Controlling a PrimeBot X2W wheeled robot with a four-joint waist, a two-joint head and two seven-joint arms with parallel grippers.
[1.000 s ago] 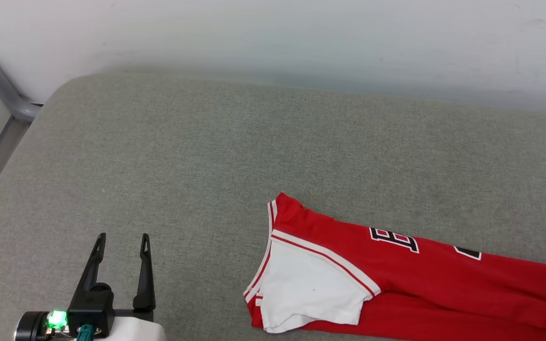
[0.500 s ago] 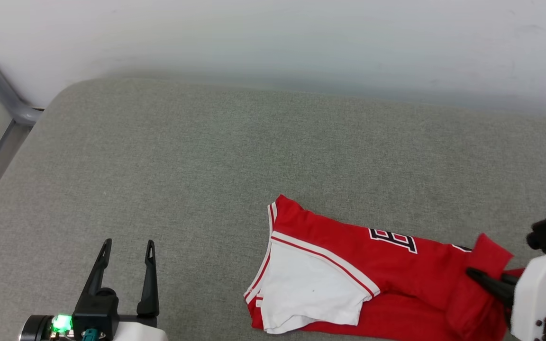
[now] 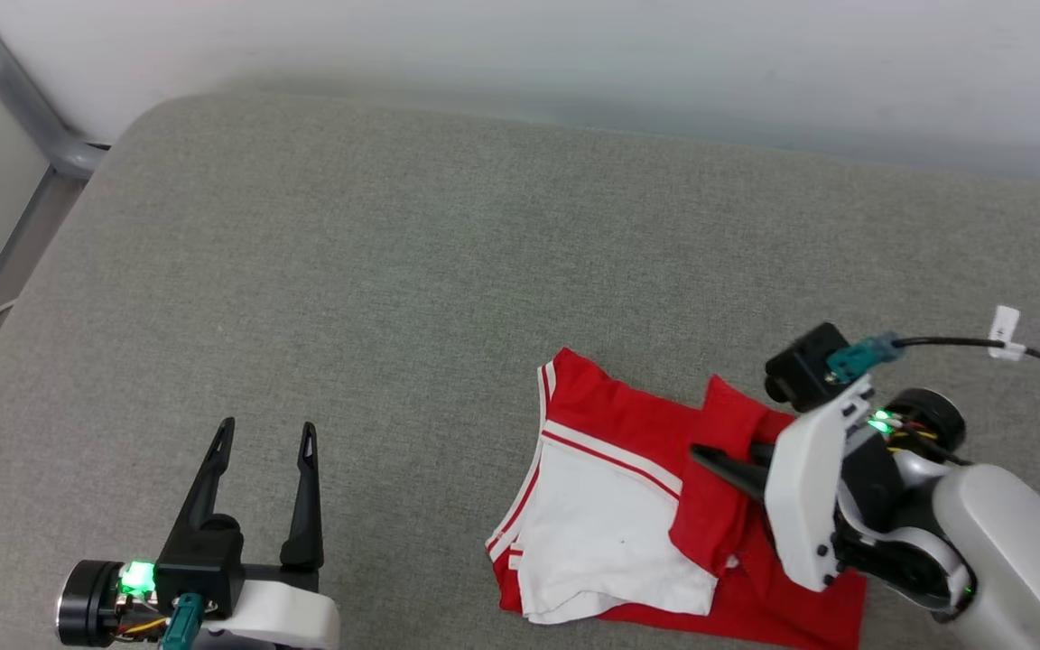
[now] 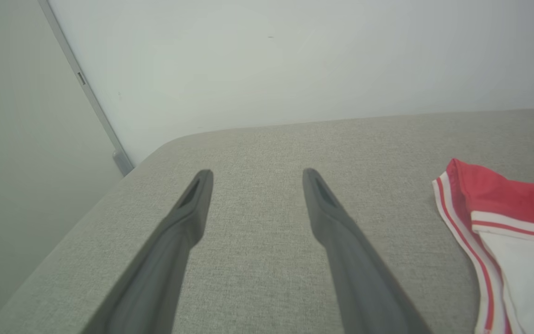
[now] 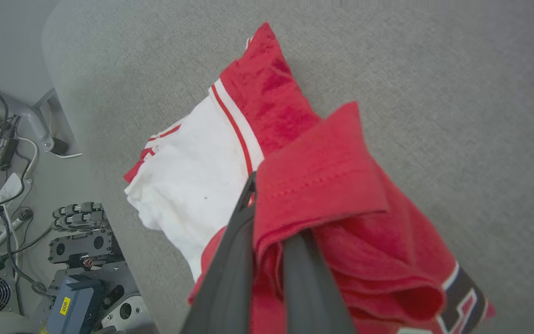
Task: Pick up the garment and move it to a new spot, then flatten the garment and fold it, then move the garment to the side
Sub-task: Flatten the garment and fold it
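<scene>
The garment (image 3: 615, 506), a red jersey with a white sleeve and striped trim, lies on the grey cushion at lower centre-right. Its right part is doubled back over its left part. My right gripper (image 3: 705, 456) is shut on that lifted red fold and holds it just above the white sleeve. In the right wrist view the right gripper (image 5: 271, 208) pinches the red hem of the garment (image 5: 193, 171), and cloth drapes over one finger. Black lettering peeks out at the bottom right there. My left gripper (image 3: 267, 431) stands open over bare cushion, well left of the shirt. The left wrist view shows the left gripper (image 4: 257, 174) empty, with the garment (image 4: 503, 218) at its right.
The grey padded surface (image 3: 394, 271) runs back to a white wall. A grey metal frame (image 3: 32, 126) stands past its rounded far left corner. Beyond the cushion's edge, the right wrist view shows floor with cables and electronic gear (image 5: 81, 241).
My right gripper came in from the right and carried the shirt's red end leftward over the rest, covering the lettering. The camera shifted a little. The left gripper stayed open.
</scene>
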